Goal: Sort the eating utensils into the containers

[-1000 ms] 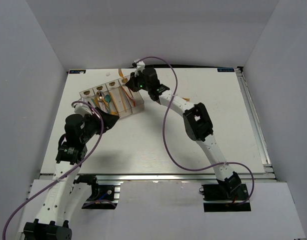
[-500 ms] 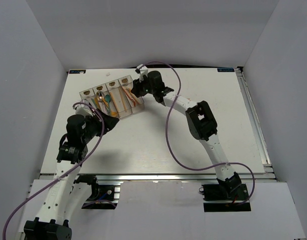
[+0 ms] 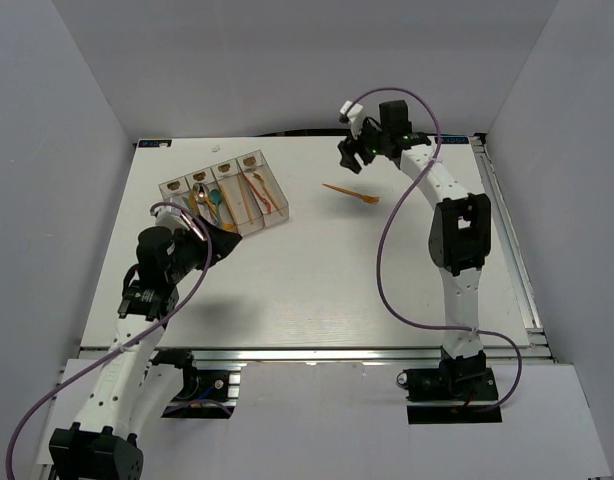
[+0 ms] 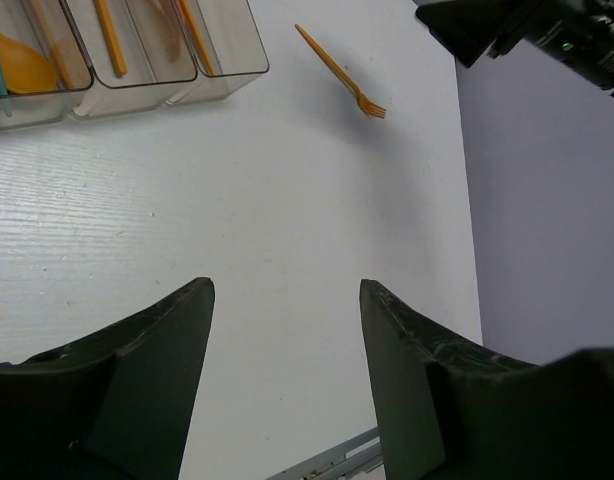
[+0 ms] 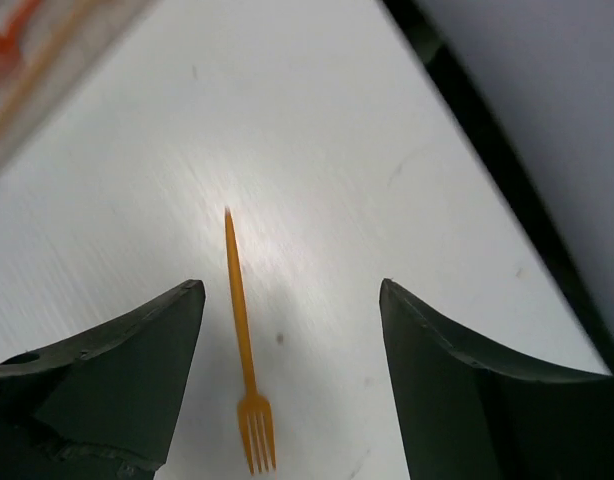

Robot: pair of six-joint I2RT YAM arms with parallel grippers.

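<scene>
The right arm's jaws have left the containers [image 4: 237,50], opening as they swung away. Now they hang wide and empty, the orange fork [image 5: 242,330] lying on the tabletop [image 3: 317,280] directly below, between them. It looks like the next piece to sort. The left arm's jaws are open and empty, with the containers just ahead.

The open left claw [image 4: 287,290] hovers above the table [image 4: 237,220], an orange fork [image 4: 337,70] lying near the containers [image 4: 127,92].

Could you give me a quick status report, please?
Left tool open, empty. Right tool open, over orange fork on table. Nothing between fork and containers.
</scene>
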